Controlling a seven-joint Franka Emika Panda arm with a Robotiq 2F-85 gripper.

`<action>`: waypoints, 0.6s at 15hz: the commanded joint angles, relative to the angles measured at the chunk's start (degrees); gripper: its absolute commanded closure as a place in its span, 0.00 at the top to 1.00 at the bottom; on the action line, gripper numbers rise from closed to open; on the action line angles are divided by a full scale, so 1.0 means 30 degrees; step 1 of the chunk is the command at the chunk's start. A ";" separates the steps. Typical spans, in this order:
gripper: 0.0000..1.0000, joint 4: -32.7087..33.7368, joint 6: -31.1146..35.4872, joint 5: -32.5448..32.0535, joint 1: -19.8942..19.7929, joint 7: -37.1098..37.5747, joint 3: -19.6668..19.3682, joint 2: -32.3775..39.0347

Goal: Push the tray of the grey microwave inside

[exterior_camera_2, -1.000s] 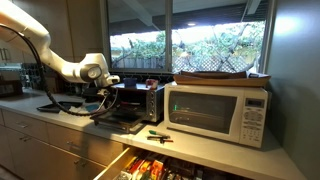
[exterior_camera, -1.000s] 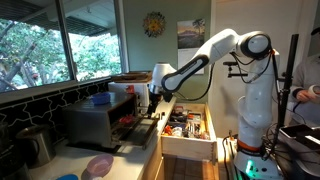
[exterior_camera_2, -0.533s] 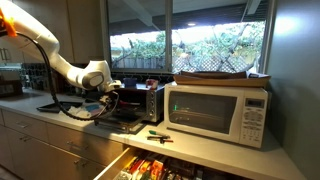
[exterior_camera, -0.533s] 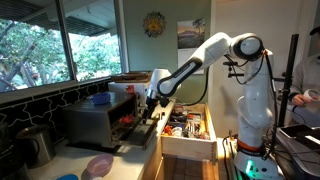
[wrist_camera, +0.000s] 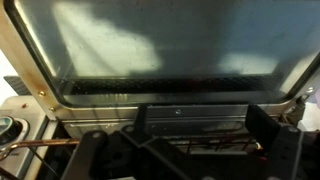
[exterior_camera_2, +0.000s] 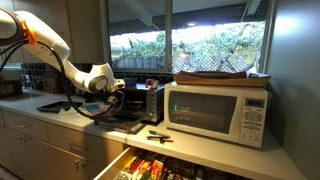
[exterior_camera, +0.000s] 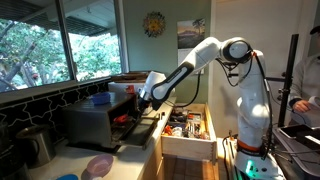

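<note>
The grey microwave (exterior_camera: 98,122) is a boxy dark oven on the counter, also in the other exterior view (exterior_camera_2: 140,100). Its front door (exterior_camera: 137,130) hangs open and down; the glass pane (wrist_camera: 160,45) fills the top of the wrist view. The tray (wrist_camera: 195,114) shows as a thin metal strip in front of the dark cavity, with reddish bits (exterior_camera: 122,118) behind it. My gripper (exterior_camera: 146,97) hovers over the open door at the cavity mouth, also seen in an exterior view (exterior_camera_2: 106,83). In the wrist view the gripper (wrist_camera: 200,125) is open, its fingers either side of the tray's edge.
A white microwave (exterior_camera_2: 218,108) with a wooden board on top stands beside the grey microwave. A light-wood drawer (exterior_camera: 187,128) full of clutter is pulled out below the counter. A kettle (exterior_camera: 37,143) and a pink bowl (exterior_camera: 98,165) sit near the counter's front.
My arm has moved toward the grey microwave and lowered. The gripper is now closer to the cavity mouth, above the open door.
</note>
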 commanded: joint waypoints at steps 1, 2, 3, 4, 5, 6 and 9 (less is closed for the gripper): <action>1.00 0.1882 0.0816 -0.1100 0.0070 0.0326 0.0170 0.1777; 1.00 0.2263 0.0906 -0.1206 0.0063 0.0334 0.0218 0.2065; 1.00 0.2724 0.1062 -0.1222 0.0039 0.0354 0.0266 0.2389; 1.00 0.3115 0.1204 -0.1275 0.0035 0.0399 0.0290 0.2656; 1.00 0.3573 0.1271 -0.1172 -0.0007 0.0366 0.0361 0.2945; 1.00 0.3928 0.1386 -0.1134 -0.0023 0.0375 0.0408 0.3191; 1.00 0.4768 0.1379 -0.0995 -0.0096 0.0404 0.0484 0.3819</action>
